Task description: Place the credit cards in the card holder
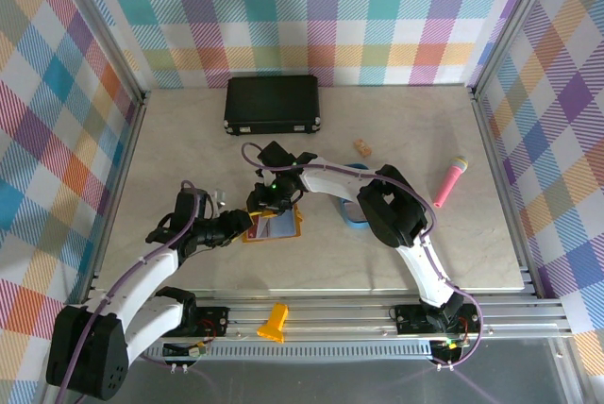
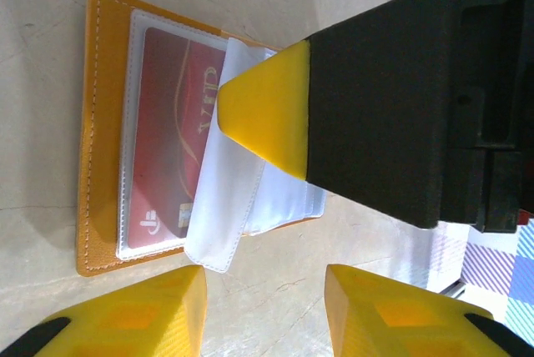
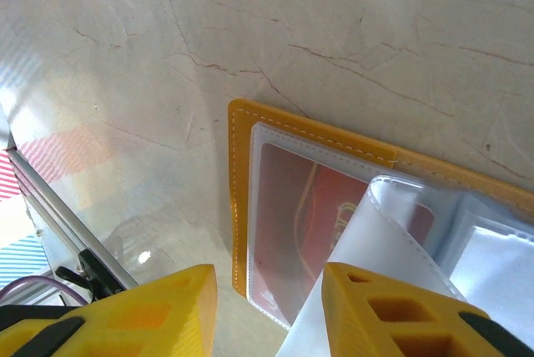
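Bright plaid walls (image 1: 330, 8) enclose a pale marbled tabletop (image 1: 170, 140) edged by aluminium rails (image 1: 377, 314).

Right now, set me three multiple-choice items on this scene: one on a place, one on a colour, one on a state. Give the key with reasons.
1. Where is the black case?
A) at the back of the table
B) on the front rail
C) on top of the card holder

2. What colour is the card inside the card holder?
A) blue
B) red
C) green

3. How does the card holder lie?
A) snapped shut
B) open on the table
C) lifted off the table

Key: 1 A, the top view shows it at the far edge. 2 B, the left wrist view shows it red. 3 B, its inside faces up in both wrist views.
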